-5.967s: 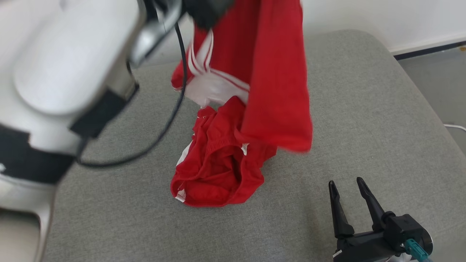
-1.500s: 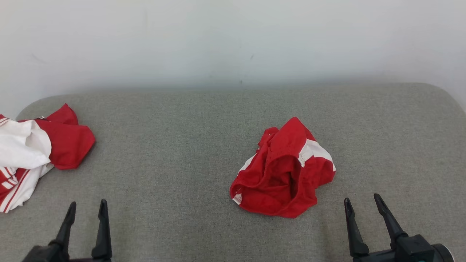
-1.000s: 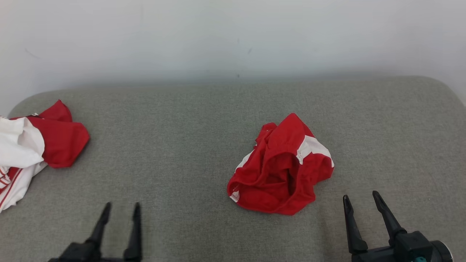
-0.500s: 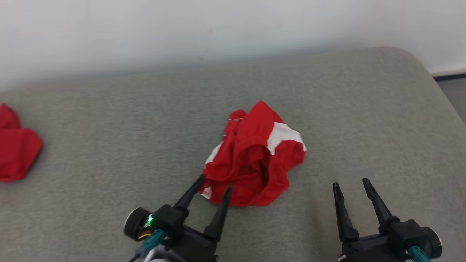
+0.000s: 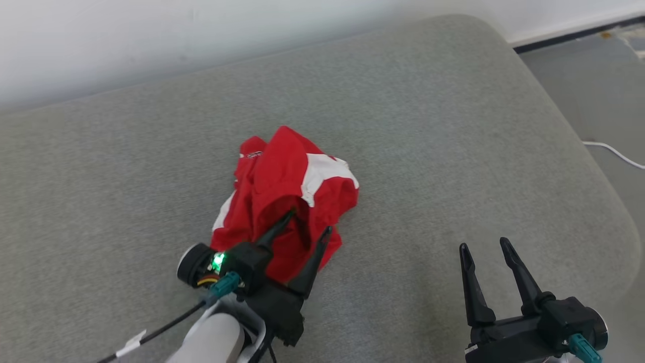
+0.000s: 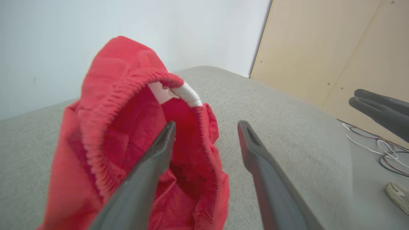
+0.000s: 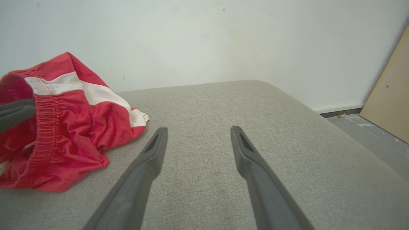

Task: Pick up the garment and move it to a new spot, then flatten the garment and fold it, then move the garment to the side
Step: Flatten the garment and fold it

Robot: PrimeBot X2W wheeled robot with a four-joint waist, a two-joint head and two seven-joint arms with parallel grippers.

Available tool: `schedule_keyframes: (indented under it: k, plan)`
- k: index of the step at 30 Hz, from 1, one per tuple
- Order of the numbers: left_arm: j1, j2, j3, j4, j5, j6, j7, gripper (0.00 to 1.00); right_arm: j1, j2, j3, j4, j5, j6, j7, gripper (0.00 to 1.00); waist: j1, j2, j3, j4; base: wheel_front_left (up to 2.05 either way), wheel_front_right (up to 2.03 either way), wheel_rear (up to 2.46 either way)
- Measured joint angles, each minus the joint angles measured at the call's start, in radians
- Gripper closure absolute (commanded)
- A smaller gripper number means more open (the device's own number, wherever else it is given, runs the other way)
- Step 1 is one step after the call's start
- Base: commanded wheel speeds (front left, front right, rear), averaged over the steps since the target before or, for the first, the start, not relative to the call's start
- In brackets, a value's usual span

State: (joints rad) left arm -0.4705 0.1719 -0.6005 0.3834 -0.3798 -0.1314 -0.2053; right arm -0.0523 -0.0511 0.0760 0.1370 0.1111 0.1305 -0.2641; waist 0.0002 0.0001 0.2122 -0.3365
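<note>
Red shorts [image 5: 282,186] heaped, waistband [image 6: 96,111] mouth facing robot, long axis near-left to far-right; left gripper [image 5: 310,221] splayed astride waistband, right gripper [image 5: 482,243] splayed, empty

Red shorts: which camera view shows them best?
The head view: the whole crumpled shorts lie in frame, with the open left gripper at their near edge. The left wrist view gives a blurred close look into the waistband; the right wrist view catches one side, cropped at the edge.

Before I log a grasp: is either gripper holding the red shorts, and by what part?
Nothing is held: left gripper open at the shorts waistband, right gripper open, apart.
</note>
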Motion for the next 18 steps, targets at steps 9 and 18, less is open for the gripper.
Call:
schedule_keyframes:
  k: [9, 18]
  plan:
    - [-0.09, -0.003, 0.022, 0.077, -0.009, 0.01, -0.024, 1.0, -0.001, 0.001, 0.0, -0.001, 0.003, 0.0, 0.0, 0.0, -0.0001, 0.0, 0.026, -0.042, 0.0, 0.0, 0.0]
    - [-0.019, -0.001, -0.002, -0.012, -0.032, 0.012, -0.035, 1.0, 0.032, 0.001, -0.042, 0.006, -0.017, 0.0, 0.0, 0.0, -0.0002, 0.0, 0.013, 0.029, 0.0, 0.0, 0.0]
